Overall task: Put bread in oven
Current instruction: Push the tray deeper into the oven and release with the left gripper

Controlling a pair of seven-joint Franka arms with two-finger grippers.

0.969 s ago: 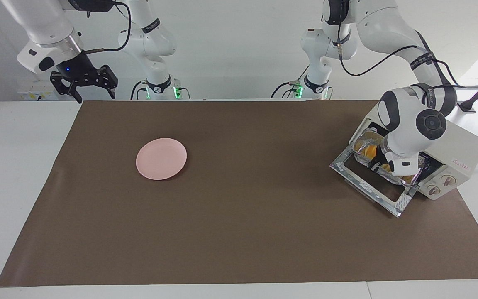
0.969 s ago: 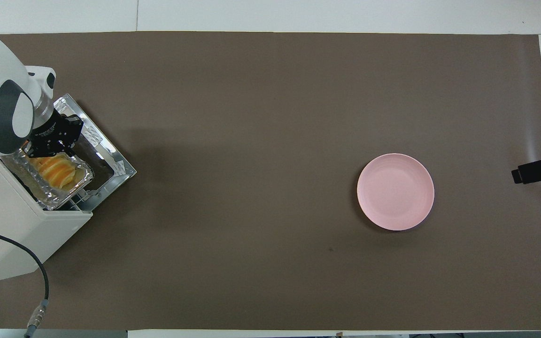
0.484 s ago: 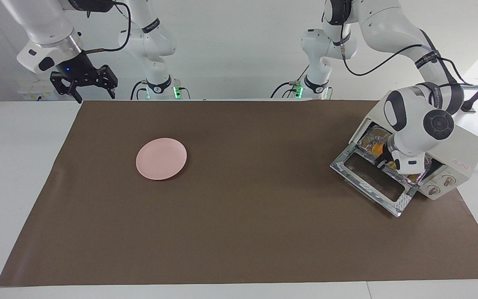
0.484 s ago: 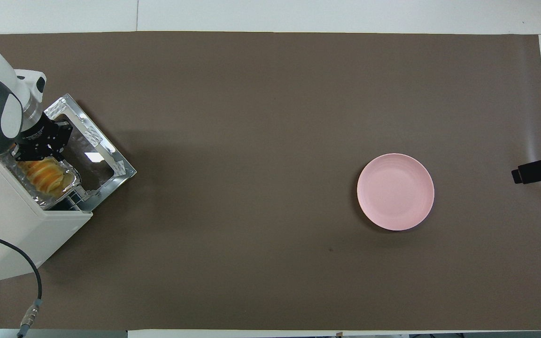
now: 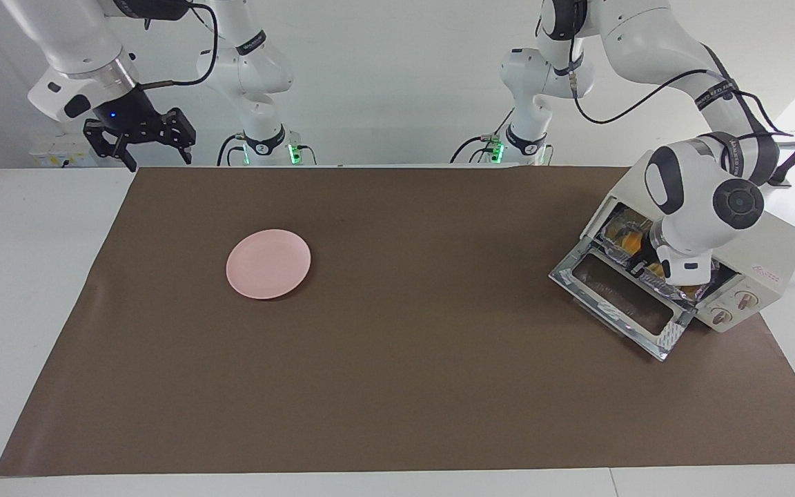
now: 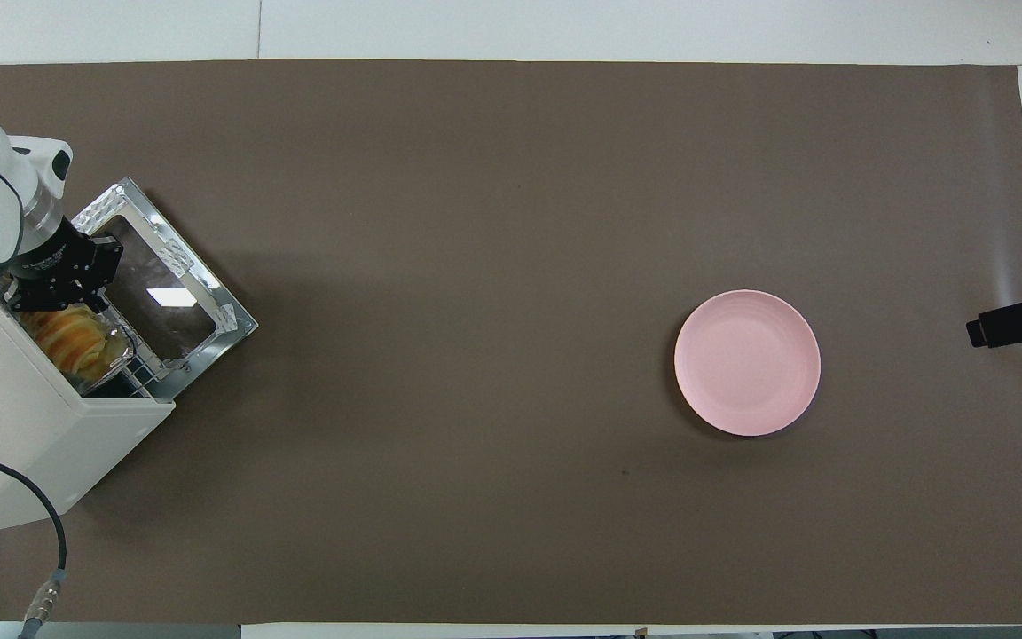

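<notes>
Facing view: The toaster oven (image 5: 749, 255) is standing at the left arm's end of the desk (image 5: 25, 276), on the brown mat (image 5: 404, 386). Its drop door (image 5: 622, 304) is lying fully open in front of it. The left end effector (image 5: 646, 269) is sitting at the oven mouth, its fingertips clenched on the rim of the foil tray (image 5: 673, 293). The tray is resting on the rack, mostly inside the oven, with its front rim at the door hinge. The bread (image 5: 632, 240) is lying in the tray, partly hidden by the left wrist. The right end effector (image 5: 139, 141) is hanging released over the mat's side edge at the right arm's end, well apart from the oven; this arm is waiting. The pink plate (image 5: 268, 264) is lying on the mat, well apart from the oven, toward the right arm's end.

Overhead view: The bread (image 6: 67, 333) is lying inside the oven (image 6: 23, 444), just under its top edge. The left end effector (image 6: 63, 284) is gripping the tray rim beside the bread, over the oven-side edge of the door (image 6: 169, 293). The pink plate (image 6: 747, 362) is lying well apart from the oven.
</notes>
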